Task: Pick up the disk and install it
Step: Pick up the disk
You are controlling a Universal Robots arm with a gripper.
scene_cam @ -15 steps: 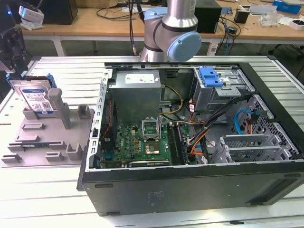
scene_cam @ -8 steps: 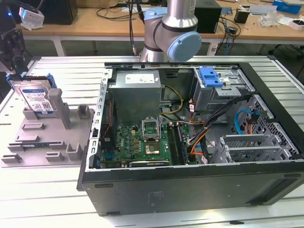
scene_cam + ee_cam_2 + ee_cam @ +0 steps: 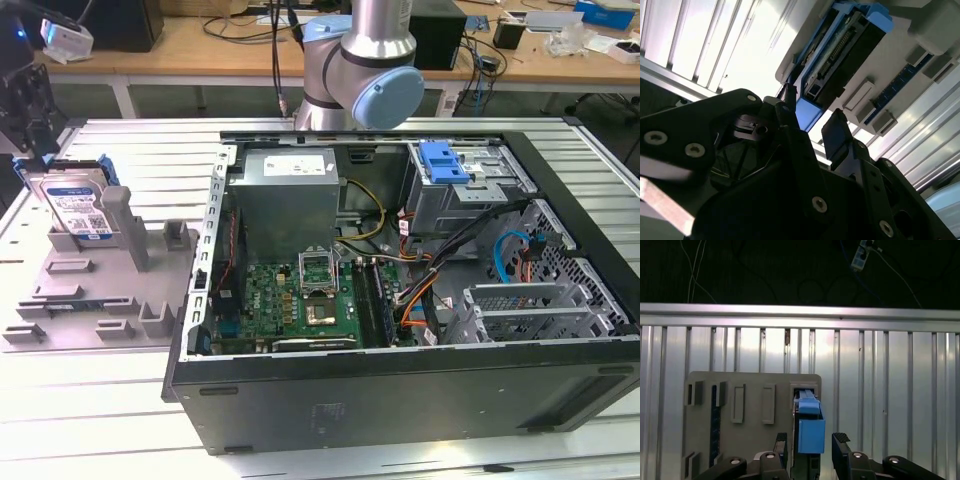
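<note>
- Here, the disk (image 3: 78,208) is being held upright on edge in a slot at a corner of the grey fixture (image 3: 80,285), its blue frame being left exposed, seemingly for grasping.
- The gripper (image 3: 811,446) is being held astride that frame, fingers spread, with nothing being clamped.
- The open computer case (image 3: 400,395) is being presented beside the fixture, its drive cage (image 3: 480,195) being shown uncovered.

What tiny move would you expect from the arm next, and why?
Probably a short advance straight toward the disk. In the first wrist view the gripper is open, with a finger on each side of the disk's blue frame and neither touching it. The disk stands on edge in the grey holder, so closing now would likely catch too little of it.
</note>
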